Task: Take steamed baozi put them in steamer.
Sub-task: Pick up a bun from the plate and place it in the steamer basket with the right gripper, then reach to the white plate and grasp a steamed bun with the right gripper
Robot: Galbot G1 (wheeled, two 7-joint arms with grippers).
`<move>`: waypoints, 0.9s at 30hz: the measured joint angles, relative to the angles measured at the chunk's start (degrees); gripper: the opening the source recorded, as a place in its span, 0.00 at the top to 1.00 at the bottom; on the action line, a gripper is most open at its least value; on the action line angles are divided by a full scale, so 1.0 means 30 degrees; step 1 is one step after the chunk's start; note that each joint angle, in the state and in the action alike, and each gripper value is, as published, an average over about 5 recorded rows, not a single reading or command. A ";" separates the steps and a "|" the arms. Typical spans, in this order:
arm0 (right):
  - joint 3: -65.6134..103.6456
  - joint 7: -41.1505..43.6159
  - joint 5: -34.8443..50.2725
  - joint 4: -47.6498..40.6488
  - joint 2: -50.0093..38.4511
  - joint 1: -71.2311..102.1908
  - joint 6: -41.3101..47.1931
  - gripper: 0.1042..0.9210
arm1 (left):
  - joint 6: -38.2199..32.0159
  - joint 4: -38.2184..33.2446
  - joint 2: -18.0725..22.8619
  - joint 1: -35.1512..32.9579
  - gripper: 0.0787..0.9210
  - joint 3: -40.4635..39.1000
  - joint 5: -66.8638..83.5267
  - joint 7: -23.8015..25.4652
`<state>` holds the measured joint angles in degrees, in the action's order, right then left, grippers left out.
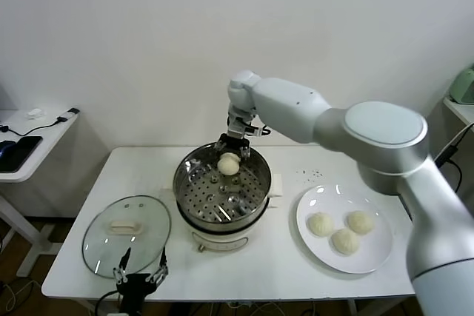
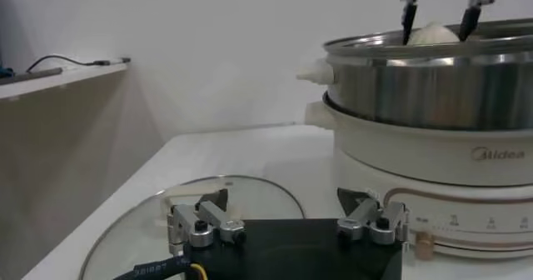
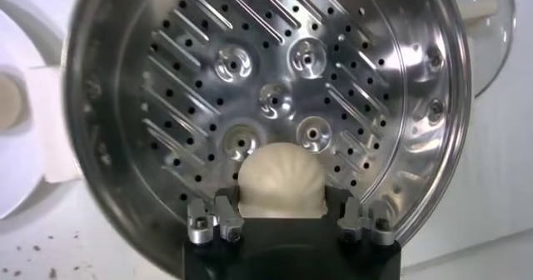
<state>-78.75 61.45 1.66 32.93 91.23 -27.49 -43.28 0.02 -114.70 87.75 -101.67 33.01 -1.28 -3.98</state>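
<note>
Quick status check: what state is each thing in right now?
Steamer: open, tray bare.
Lid: off, flat on table, left of steamer.
Held baozi: gripped over steamer's far side.
Plate: holds three baozi.
Right tool: shut on baozi.
Left tool: open, near the lid.

- Even, bright indoor light falls from above; the white bench (image 1: pixel 296 257) and wall look flat, with soft shadows.
- The steamer (image 1: pixel 220 190) throws streaked glare off its steel wall and perforated tray.
- The glass lid (image 1: pixel 126 234) mirrors pale reflections.
- In the right wrist view the nearest pincer parts are blurred.
</note>
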 measured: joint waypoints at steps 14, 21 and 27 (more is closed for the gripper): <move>0.0620 -0.0624 -0.0555 -0.0892 0.0304 0.0502 -0.0486 0.12 | -0.0175 0.0010 0.0031 -0.0260 0.12 -0.0063 -0.0130 -0.0230; -0.0580 0.0239 0.2281 0.1089 -0.0836 -0.1464 -0.0054 0.12 | -0.0184 -0.0180 0.0143 -0.0423 0.12 -0.0220 -0.0331 -0.0262; -0.2789 0.1337 0.6065 0.3415 -0.2916 -0.4184 0.1335 0.12 | -0.0190 -0.0265 0.0238 -0.0487 0.12 -0.0430 -0.0504 -0.0258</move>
<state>-87.11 65.46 19.86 43.18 82.49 -40.05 -39.28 -0.55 -115.49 88.46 -103.13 31.72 -2.79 -4.75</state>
